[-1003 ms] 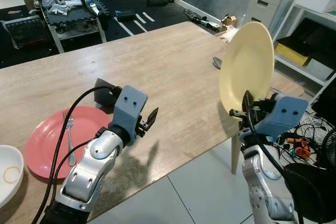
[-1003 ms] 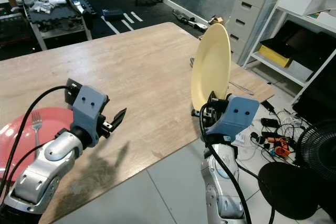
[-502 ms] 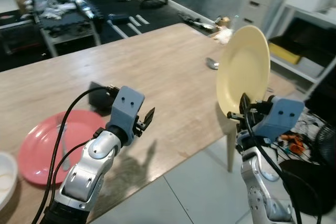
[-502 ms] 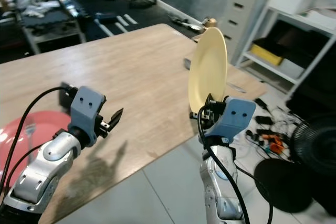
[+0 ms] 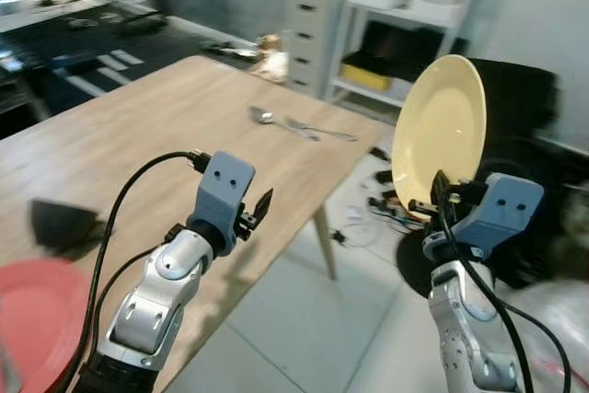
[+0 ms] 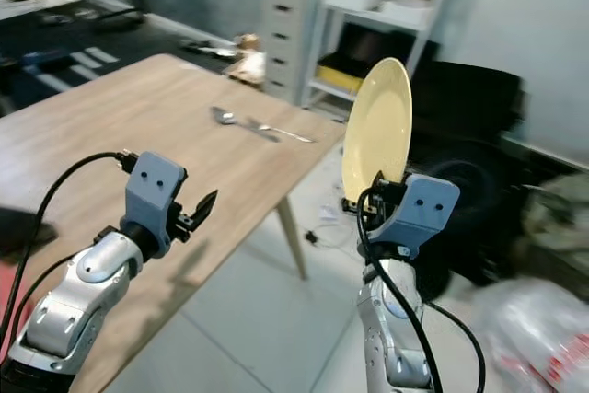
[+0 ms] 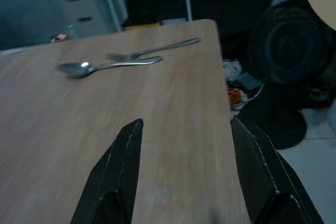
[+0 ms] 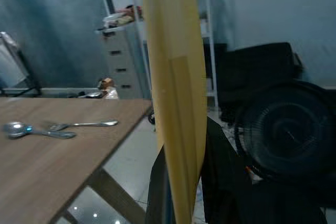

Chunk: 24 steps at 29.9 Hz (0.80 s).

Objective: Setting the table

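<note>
My right gripper [image 5: 433, 198] is shut on the lower rim of a pale yellow plate [image 5: 440, 138], which stands upright on edge, off the wooden table's [image 5: 138, 144] right end and over the floor. The plate [image 8: 176, 82] appears edge-on between the black fingers [image 8: 220, 177] in the right wrist view. My left gripper [image 5: 259, 209] hovers open above the table's near edge, nothing between its fingers [image 7: 123, 166]. A spoon [image 5: 270, 121] and a fork [image 5: 317, 131] lie side by side near the table's far right corner. A red plate [image 5: 23, 319] sits at the near left.
A black object [image 5: 60, 225] lies on the table beside the red plate. Off the table's right end are grey drawers [image 5: 313, 16], a white shelf unit [image 5: 414, 34], cables on the floor [image 5: 386, 204] and a black fan [image 8: 286, 135].
The view has swung to the right, so the table's right end, spoon and fork have come into fuller sight. Both grippers have moved, the right one holding the plate.
</note>
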Tool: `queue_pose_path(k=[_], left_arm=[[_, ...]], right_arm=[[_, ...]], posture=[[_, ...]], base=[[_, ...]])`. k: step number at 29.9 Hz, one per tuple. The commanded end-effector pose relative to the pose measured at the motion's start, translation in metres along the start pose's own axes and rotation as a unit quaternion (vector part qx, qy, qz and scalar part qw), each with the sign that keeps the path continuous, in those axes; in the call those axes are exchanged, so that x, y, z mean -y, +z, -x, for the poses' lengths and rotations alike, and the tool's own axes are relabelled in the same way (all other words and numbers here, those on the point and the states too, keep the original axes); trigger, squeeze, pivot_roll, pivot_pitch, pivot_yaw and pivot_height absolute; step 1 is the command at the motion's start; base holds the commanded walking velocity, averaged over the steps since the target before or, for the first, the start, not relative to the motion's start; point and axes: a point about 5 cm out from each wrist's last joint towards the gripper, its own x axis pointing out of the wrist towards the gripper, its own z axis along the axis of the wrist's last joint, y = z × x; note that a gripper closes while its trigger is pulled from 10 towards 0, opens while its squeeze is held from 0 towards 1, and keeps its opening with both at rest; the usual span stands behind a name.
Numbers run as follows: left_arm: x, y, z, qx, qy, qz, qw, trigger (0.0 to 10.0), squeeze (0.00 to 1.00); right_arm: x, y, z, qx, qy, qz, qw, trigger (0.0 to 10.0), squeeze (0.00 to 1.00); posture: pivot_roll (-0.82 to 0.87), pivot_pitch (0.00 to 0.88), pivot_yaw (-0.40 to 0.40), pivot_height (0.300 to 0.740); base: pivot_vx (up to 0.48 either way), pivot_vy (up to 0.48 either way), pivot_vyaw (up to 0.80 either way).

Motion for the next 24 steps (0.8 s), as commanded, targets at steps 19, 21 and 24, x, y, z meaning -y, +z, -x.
queue_pose_path(k=[19, 21, 24], left_arm=[[-0.0002, -0.0036, 0.0007, -0.005, -0.006, 0.013, 1.000, 10.0, 0.00], [0.0002, -0.0030, 0.0006, -0.004, -0.008, 0.016, 1.000, 10.0, 0.00], [0.0004, -0.0024, 0.0007, -0.002, -0.009, 0.020, 1.000, 10.0, 0.00]], right_arm=[[0.0017, -0.0039, 0.0022, -0.008, -0.002, 0.011, 1.000, 10.0, 0.00], [0.0016, -0.0040, 0.0021, -0.008, -0.002, 0.013, 1.000, 10.0, 0.00], [0.0014, -0.0039, 0.0022, -0.008, -0.001, 0.014, 1.000, 10.0, 0.00]], posture=[[0.07, 0.126, 0.090, 0.740], [0.07, 0.125, 0.090, 0.740], [0.07, 0.126, 0.090, 0.740]], base=[[0.000, 0.000, -0.80], [0.000, 0.000, -0.80], [0.000, 0.000, -0.80]])
